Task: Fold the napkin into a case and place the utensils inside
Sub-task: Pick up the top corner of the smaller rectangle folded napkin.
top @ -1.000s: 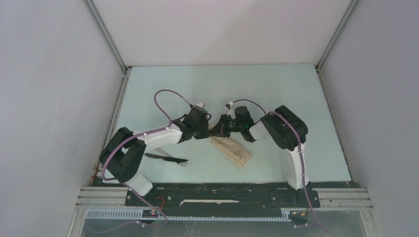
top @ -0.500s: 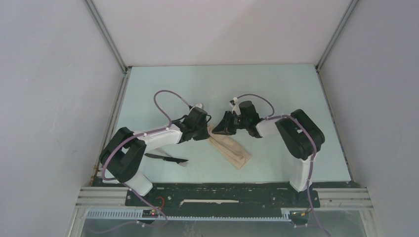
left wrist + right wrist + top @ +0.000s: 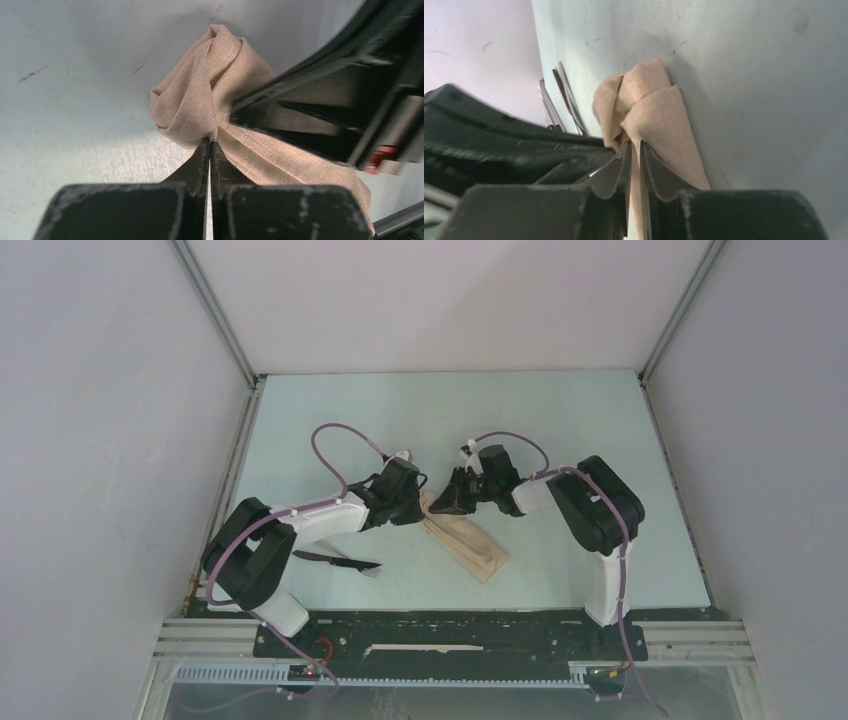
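While it lies on the table [image 3: 560, 430] as a long, narrow folded strip, the napkin [image 3: 472, 548] runs on a slant, 1 end toward the arms' bases and the far end bunched into a small twisted knot. In the left wrist view the napkin [image 3: 200, 100] shows soft tan folds that gather to 1 point, and in the right wrist view the napkin [image 3: 651, 107] rises off the table in 2 or 3 overlapping layers.

Both claws meet at that bunched far end. The left claw [image 3: 422, 502] comes in from the napkin's left. Up close, the left claw [image 3: 209, 148] is clenched, its tips pressed together on a crease of the cloth. The right claw [image 3: 440, 503] comes in from the napkin's right, almost touching the other. In its own camera the right claw [image 3: 635, 149] is nearly closed, over the napkin, with a thin band of cloth showing in the narrow gap between the fingers [image 3: 659, 170].

To the left of the napkin and well apart from it lie the utensils [image 3: 338, 561], dark and slim, beside the left arm [image 3: 300, 520]. The right wrist view also catches the utensils [image 3: 564, 97] beyond the napkin's knot, as 2 or 3 thin stems; which piece is which I cannot tell. The right arm [image 3: 590, 505] bends in from the napkin's right side.
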### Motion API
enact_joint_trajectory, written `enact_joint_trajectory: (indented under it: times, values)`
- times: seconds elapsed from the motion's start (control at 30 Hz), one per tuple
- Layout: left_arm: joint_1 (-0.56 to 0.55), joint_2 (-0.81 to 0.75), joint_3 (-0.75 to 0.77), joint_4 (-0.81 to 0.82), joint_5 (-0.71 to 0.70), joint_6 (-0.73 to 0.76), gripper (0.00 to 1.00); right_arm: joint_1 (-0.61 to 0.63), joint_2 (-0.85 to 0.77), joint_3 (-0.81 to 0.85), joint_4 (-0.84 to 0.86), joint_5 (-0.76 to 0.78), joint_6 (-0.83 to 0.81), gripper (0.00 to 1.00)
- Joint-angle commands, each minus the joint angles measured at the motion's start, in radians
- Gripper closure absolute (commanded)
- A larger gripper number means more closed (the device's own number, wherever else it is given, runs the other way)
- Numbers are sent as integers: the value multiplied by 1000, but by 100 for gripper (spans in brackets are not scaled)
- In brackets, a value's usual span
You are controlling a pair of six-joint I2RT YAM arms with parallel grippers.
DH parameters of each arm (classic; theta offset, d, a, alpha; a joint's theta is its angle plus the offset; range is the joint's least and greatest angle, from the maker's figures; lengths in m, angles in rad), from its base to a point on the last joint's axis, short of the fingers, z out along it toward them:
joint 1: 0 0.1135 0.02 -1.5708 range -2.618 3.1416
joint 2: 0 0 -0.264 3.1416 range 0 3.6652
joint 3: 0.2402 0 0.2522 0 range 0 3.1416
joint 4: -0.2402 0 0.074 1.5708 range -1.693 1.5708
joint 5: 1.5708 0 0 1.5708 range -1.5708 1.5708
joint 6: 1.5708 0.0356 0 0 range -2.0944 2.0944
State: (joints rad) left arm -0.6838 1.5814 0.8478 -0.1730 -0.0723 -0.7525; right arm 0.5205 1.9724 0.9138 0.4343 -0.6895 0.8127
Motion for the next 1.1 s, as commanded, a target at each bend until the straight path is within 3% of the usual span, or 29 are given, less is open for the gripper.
enact_joint_trajectory:
  times: [0.0,0.17,0.4,0.43,0.53,0.73,0.9,1.07]
  values:
    - [6,-14,10,29,10,-8,100,89,94,73,12,79,34,84]
    - [15,6,30,20,26,-20,100,167,129,83,71,115,107,87]
    - [27,41,57,0,64,-6,98,93,59,1,77,63,46,87]
    - [27,32,53,6,64,-13,94,94,46,0,61,66,27,86]
    - [27,-54,-7,48,64,-29,64,94,-4,0,38,60,3,83]
    - [50,-251,-73,0,45,-16,47,77,-82,5,-35,36,-51,76]
    - [98,-282,-101,-20,65,-22,48,73,-174,34,-219,53,-204,66]
    - [136,-194,-86,9,157,-11,60,86,-262,57,-439,189,-447,54]
